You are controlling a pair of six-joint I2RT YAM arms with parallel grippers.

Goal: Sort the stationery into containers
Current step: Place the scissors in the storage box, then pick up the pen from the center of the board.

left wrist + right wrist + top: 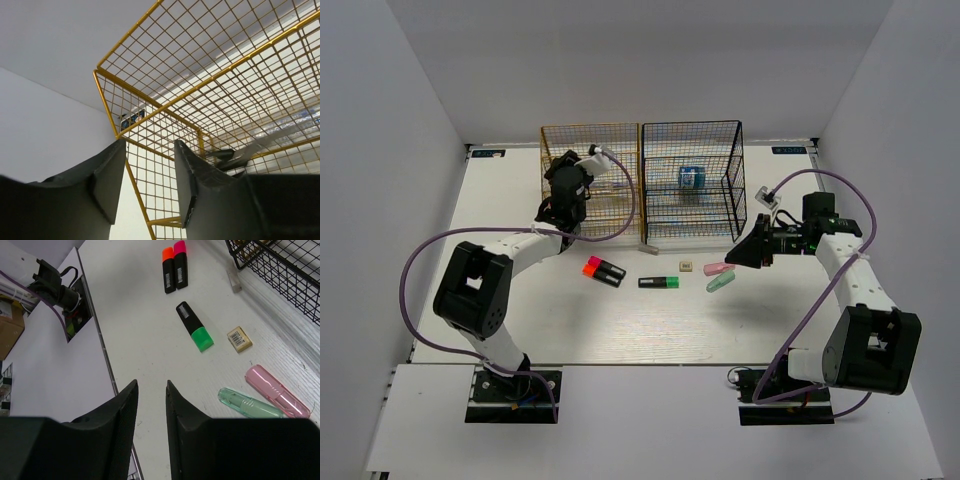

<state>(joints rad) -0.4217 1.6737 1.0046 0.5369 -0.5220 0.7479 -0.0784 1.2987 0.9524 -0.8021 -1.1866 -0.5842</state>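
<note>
Two wire racks stand at the back, side by side and touching. The yellow rack (590, 140) is dead ahead of the left pincer (150, 150). The black rack (715, 215) sits off the right-hand side of the right pincer (151, 387).

Yellow rack: scissors (230, 157) lie on the mesh inside, dark handle and grey blade just past the left pincer's right finger. Can't tell which shelf.

Black rack: blue roll (692, 178) on a shelf, roughly centre, well apart from both pincers.

Left pincer: close up against the yellow rack's front, fingers moderately apart, nothing between them.

Right pincer: over the table near the black rack's front right corner, tilted down, narrow gap, empty.

Loose items on the table ahead of the right pincer:
- Three black markers lie farthest out. The red-capped marker (169, 272) and the pink-capped marker (180, 267) lie side by side, touching. The green-capped marker (194, 326) lies alone, nearer in.
- The pink piece (276, 391) and mint piece (247, 403) are closest to that pincer, just ahead and to its right, just beside each other.
- The beige cube (239, 338) sits between the green-capped marker and the pink piece.
- A small white bit (233, 280) lies by the black rack's base.
</note>
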